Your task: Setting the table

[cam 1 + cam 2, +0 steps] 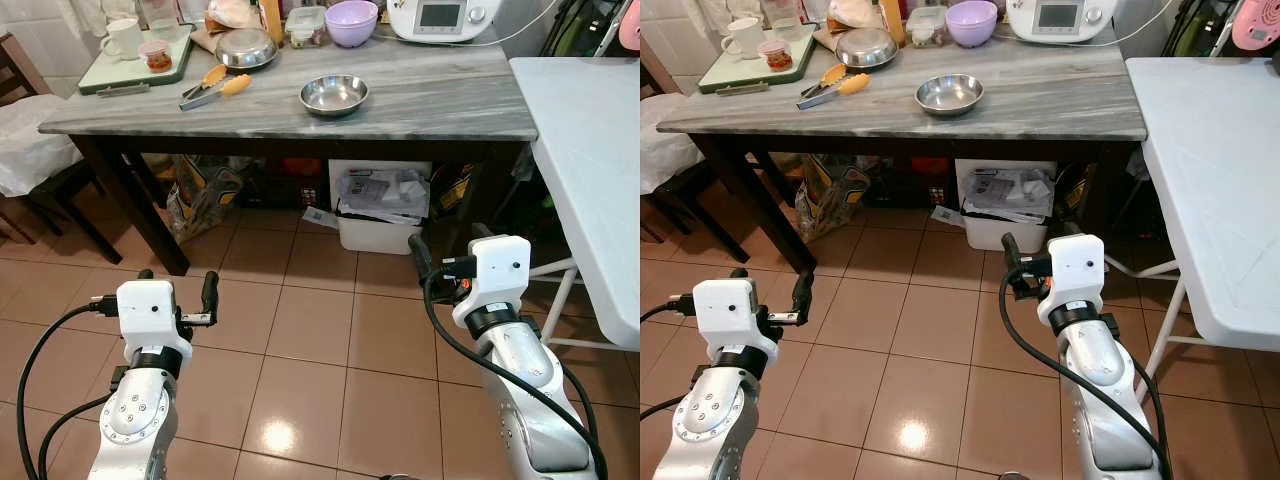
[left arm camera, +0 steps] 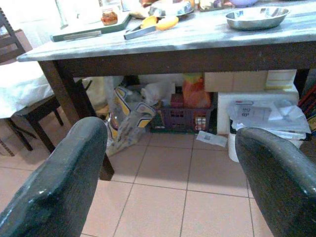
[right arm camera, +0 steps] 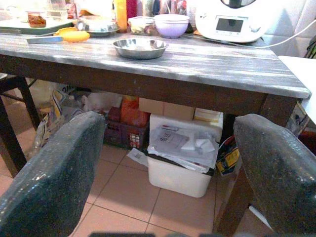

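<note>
High up over the tiled floor, the left gripper hangs with its fingers spread wide and nothing between them. The right gripper matches it, fingers parted and empty, a touch closer to the table. Just beyond, under the grey marble table, sits a white bin stuffed with papers, with bags and a crate beside it in the shade. Up on the tabletop, a small steel bowl stands alone near the front edge. To its left lie orange-handled tongs, then a second steel bowl behind them. Farther back are a purple bowl, a green tray carrying a white mug, and a white kitchen appliance. A white folding table stands to the right.
</note>
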{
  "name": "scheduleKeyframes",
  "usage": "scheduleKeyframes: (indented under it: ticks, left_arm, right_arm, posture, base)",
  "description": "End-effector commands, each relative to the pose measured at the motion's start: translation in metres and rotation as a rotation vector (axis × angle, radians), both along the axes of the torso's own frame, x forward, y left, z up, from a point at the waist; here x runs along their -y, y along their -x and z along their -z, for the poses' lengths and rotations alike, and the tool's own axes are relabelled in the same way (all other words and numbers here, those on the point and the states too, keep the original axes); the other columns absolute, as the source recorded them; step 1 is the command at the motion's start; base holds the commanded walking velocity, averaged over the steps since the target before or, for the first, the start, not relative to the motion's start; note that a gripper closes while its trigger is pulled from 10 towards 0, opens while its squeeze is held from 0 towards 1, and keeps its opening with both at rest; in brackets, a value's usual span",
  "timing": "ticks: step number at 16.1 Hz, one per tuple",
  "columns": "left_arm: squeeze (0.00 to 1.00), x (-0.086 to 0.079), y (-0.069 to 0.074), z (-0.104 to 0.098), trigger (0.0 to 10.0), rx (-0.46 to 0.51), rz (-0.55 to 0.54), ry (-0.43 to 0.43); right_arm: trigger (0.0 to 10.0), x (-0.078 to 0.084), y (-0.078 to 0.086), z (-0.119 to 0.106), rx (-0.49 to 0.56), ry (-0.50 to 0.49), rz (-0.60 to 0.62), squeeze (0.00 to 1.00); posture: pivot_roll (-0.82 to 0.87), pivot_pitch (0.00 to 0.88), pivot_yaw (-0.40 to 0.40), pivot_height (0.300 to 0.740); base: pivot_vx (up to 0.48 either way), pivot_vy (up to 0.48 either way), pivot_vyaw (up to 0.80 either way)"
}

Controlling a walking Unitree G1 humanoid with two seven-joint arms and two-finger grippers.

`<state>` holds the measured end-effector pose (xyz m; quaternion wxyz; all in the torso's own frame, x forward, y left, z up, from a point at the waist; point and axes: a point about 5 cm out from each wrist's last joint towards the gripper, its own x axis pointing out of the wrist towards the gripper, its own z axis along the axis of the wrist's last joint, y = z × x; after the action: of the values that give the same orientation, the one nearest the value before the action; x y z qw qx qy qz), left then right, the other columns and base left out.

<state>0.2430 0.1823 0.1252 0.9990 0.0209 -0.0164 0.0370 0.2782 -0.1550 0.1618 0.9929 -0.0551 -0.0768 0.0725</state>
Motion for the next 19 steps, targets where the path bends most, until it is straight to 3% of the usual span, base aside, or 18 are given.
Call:
scheduleKeyframes:
  ticks: [1, 11, 19]
  left_arm:
    - [0.00, -0.0016, 0.0015, 0.0038, 10.0, -0.018, -0.004, 0.005]
    - [0.00, 0.0007, 0.0020, 0.0070, 10.0, -0.028, 0.004, 0.010]
    - [0.00, 0.0017, 0.0025, 0.0077, 10.0, -0.033, 0.013, 0.006]
  right_arm:
    - [10.0, -0.0019, 0.0003, 0.0029, -0.015, -0.003, -0.012, 0.00]
    - [10.0, -0.0011, 0.0008, 0.0041, -0.026, 0.009, -0.012, 0.00]
    - [10.0, -0.0004, 0.0020, 0.0065, -0.034, 0.014, -0.013, 0.00]
  posture:
    - [-0.25, 0.130, 0.111, 0.740]
    - [-0.26, 0.137, 0.108, 0.740]
    - [-0.25, 0.143, 0.109, 0.740]
  base:
    - [0.000, -0.296, 0.00]
    - [0.000, -0.282, 0.00]
    - [0.000, -0.258, -0.53]
